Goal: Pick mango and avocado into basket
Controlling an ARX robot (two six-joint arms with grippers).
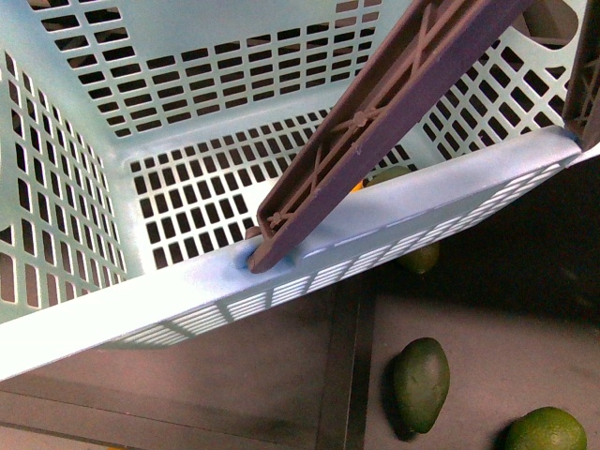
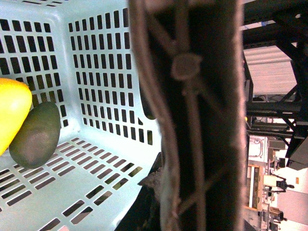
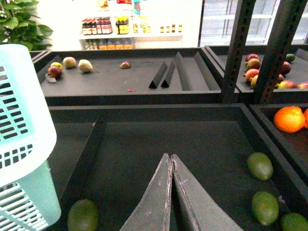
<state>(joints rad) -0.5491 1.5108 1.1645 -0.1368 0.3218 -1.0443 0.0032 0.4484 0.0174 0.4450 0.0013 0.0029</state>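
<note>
Mango [image 2: 10, 113] and a dark avocado [image 2: 37, 134] lie touching in a corner of the turquoise basket [image 1: 281, 272]. Right gripper [image 3: 171, 166] hangs pressed together, empty, over the black shelf tray [image 3: 159, 139]; left gripper unseen. Bright store shelves [image 3: 120, 26] glow beyond.

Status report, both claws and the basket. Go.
Right claw shut, empty, over the dark shelf. Left claw not in view. Mango and avocado inside basket. Brown handle crosses basket opening.

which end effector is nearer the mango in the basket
Left. Its wrist camera looks into the basket right at the mango, beside the brown handle. The right end effector is shut, outside the basket over the dark shelf.
</note>
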